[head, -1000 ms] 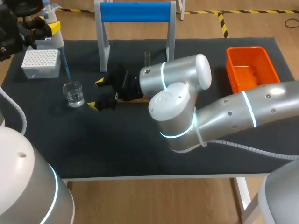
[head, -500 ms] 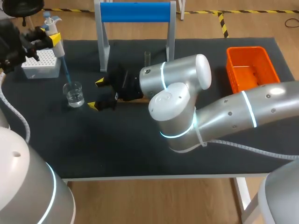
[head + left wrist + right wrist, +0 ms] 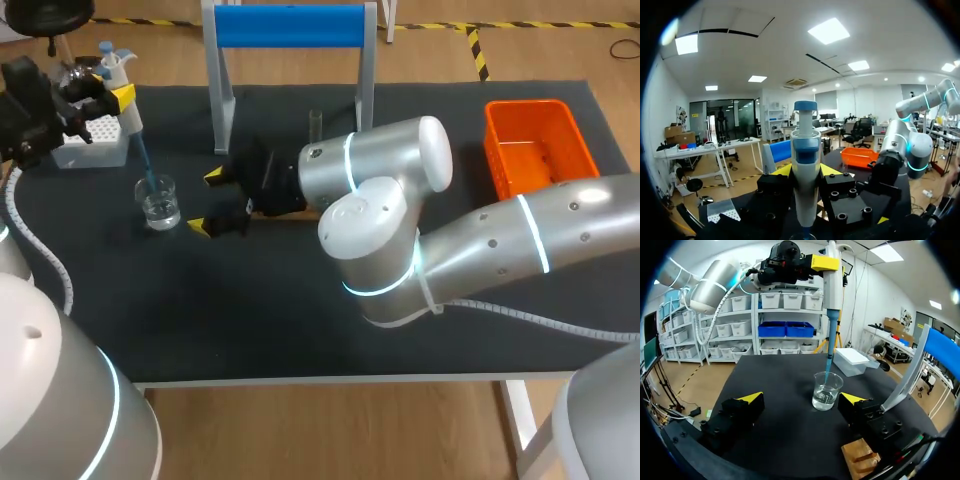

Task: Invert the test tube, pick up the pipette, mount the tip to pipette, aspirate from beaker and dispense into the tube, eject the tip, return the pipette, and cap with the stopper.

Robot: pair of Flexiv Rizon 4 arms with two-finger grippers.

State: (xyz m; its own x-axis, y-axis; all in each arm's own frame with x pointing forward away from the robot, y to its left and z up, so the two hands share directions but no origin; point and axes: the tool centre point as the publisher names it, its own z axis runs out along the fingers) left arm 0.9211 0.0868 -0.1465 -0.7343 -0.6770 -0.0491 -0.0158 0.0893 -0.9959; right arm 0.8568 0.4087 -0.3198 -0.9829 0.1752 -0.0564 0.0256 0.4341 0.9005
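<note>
With the pipette (image 3: 128, 112) clamped in the left gripper (image 3: 112, 85), its tip (image 3: 145, 166) inside the beaker (image 3: 158, 203) at 9 o'clock from the wide-open right gripper (image 3: 215, 201), the tip is to be kept vertical, dipped just below the liquid and clear of the glass.

test tube (image 3: 315, 122): right of beaker (image 3: 158, 200), only its top shows past right arm (image 3: 385, 165) | wooden block (image 3: 860, 459): right of beaker, mostly hidden by right gripper | tip box (image 3: 95, 142): behind beaker, partly covered by left gripper (image 3: 116, 95) | liquid in pipette (image 3: 832, 290) tip above beaker: too small to tell
</note>
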